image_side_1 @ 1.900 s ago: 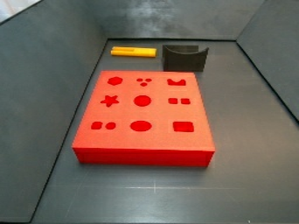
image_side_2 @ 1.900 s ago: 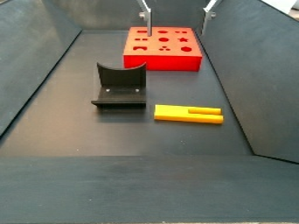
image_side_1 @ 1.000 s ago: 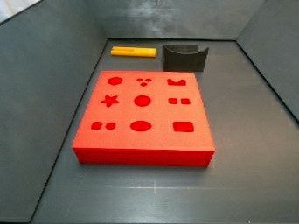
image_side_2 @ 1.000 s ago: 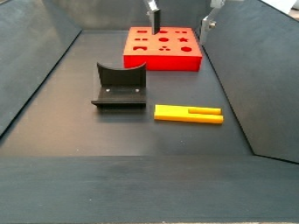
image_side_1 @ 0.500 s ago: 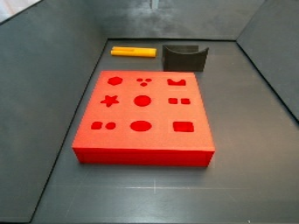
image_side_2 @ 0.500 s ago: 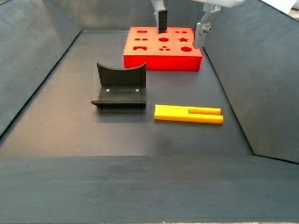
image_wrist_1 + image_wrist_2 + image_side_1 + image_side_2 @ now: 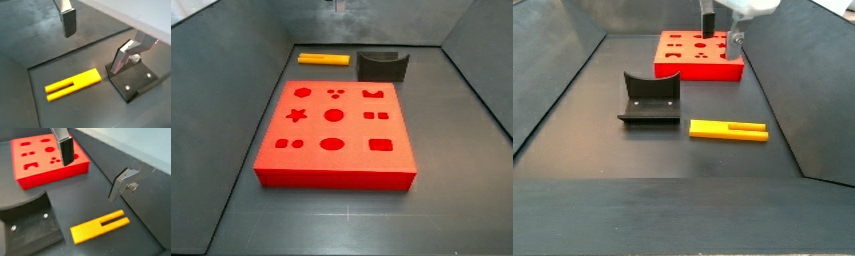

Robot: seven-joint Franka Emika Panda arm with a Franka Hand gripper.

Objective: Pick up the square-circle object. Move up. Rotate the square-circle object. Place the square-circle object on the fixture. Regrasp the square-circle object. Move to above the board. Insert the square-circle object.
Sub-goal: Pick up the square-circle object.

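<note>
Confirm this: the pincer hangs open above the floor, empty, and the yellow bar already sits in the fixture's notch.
Wrong on the bar. The yellow bar lies flat on the floor beside the fixture, apart from it, as a side view shows. The pincer does hang open and empty.

In a side view the board (image 7: 699,56) sits upper centre, the fixture (image 7: 649,98) below-left of it, the square-circle object (image 7: 728,130) lower right of the fixture, apart; the gripper (image 7: 722,32) hangs over the board's right edge
</note>
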